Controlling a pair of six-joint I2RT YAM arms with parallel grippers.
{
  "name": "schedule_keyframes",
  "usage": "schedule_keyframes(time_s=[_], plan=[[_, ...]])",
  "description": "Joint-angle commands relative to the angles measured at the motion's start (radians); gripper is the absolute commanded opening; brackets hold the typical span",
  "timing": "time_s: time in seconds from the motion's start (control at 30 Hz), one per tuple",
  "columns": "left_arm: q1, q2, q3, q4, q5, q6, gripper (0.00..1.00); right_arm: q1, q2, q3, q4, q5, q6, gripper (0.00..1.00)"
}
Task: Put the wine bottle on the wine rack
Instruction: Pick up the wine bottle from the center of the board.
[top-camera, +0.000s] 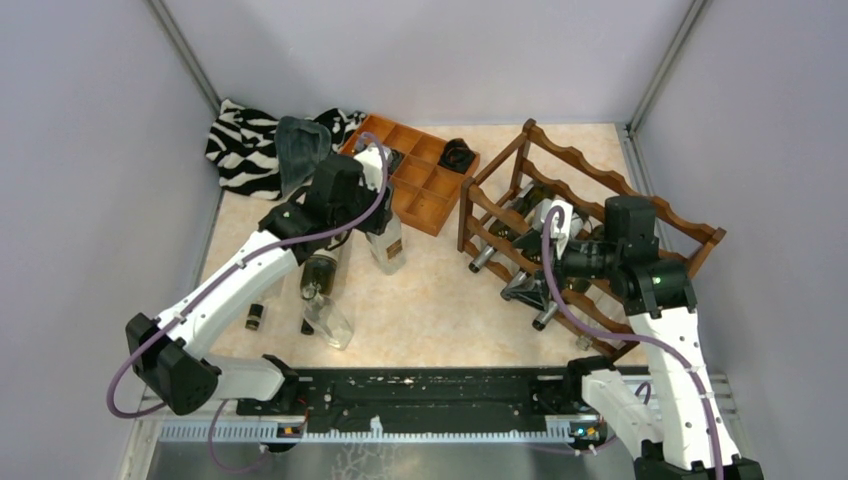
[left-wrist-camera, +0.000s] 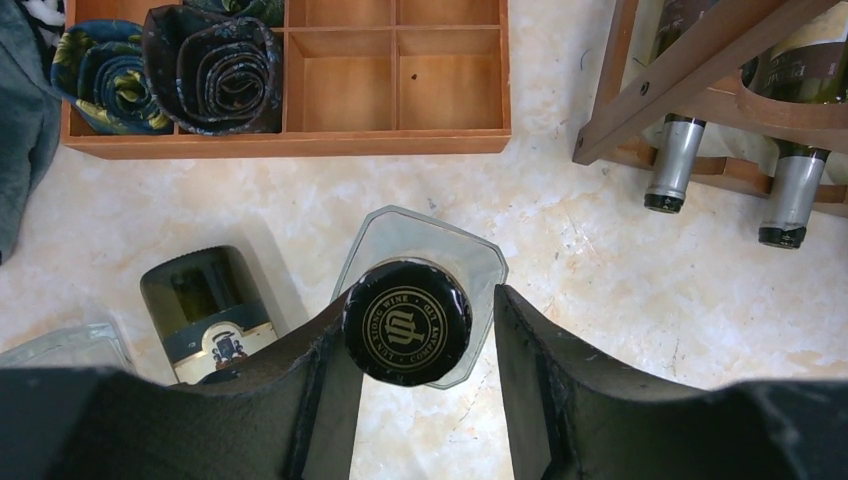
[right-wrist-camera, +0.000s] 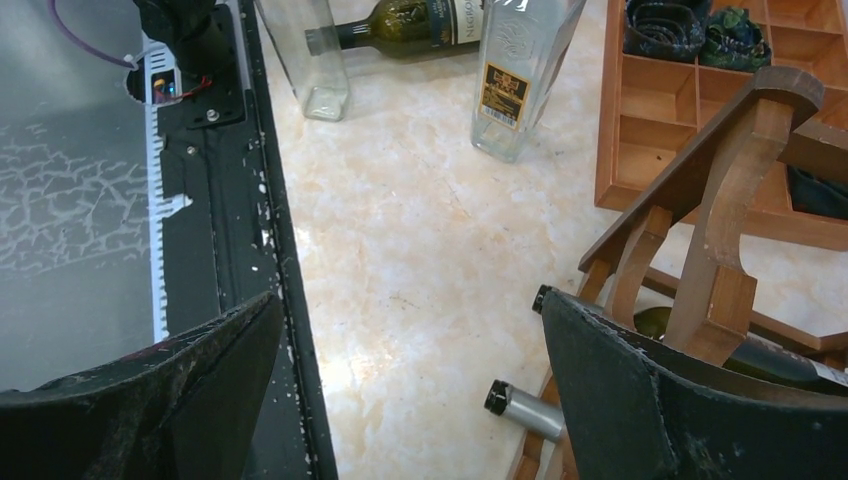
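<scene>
"Where is the bottle?"

"The clear square glass bottle with the black round cap (left-wrist-camera: 407, 322) stands upright on the pale marble desk (left-wrist-camera: 600, 280), near the orange-brown wooden tray (left-wrist-camera: 400, 143). The left fingers (left-wrist-camera: 560, 390) sit on both sides of its cap. One touches it and one leaves a little gap."

"And the reddish-brown wavy wooden wine rack (top-camera: 585, 165)?"

"Off to the right, well apart. The right fingers (right-wrist-camera: 640, 390) are spread wide beside it, holding nothing."

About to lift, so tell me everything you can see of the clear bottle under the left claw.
The clear bottle is colourless glass with flat, angular sides, a dark-and-gold label and a black cap printed in gold. It stands upright on the marble-look table, beside a lying green bottle. The left claw straddles its cap: one finger touches, the other looks just clear.
</scene>
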Motion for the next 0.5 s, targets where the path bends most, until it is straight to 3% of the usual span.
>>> schedule_keyframes(time_s=[0.0,0.17,0.3,0.33,0.47], plan=[[0.005,0.013,-0.011,0.054,0.008,0.008,0.55,0.001,-0.002,-0.002,0.044,-0.016,-0.002,0.98],[0.005,0.02,-0.014,0.069,0.006,0.016,0.52,0.0,-0.002,-0.012,0.051,-0.015,0.001,0.99],[0.005,0.017,-0.008,0.064,0.044,0.025,0.04,0.001,-0.002,-0.023,0.058,-0.014,0.004,0.98],[0.005,0.016,0.0,0.051,0.062,0.025,0.0,0.001,-0.002,-0.027,0.059,-0.014,0.005,0.98],[0.005,-0.026,0.021,0.02,0.244,0.005,0.0,0.001,-0.001,-0.044,0.073,-0.023,0.014,0.98]])
